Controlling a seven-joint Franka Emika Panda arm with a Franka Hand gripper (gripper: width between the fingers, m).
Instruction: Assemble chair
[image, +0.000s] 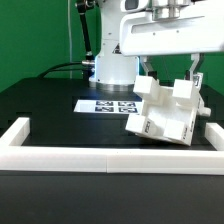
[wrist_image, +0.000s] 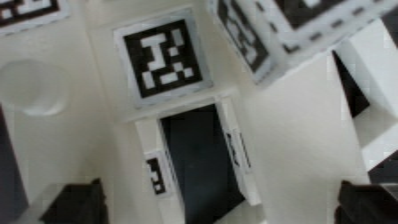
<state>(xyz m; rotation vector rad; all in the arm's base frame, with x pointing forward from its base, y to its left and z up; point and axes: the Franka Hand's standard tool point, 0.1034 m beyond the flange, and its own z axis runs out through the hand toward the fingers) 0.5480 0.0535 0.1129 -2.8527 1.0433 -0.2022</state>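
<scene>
Exterior view: one partly built white plastic chair sits tilted on the black table, toward the exterior view's right.
I see one gripper straddling its top; I cannot tell whether it clamps. If loose, the chair could tip or slip. One flat white marker board lies beside it.

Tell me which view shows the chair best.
The exterior view: it shows the whole chair, tilted on the table below the gripper. The wrist view shows only a close-up of its white surface, several tags and a dark slot.
</scene>
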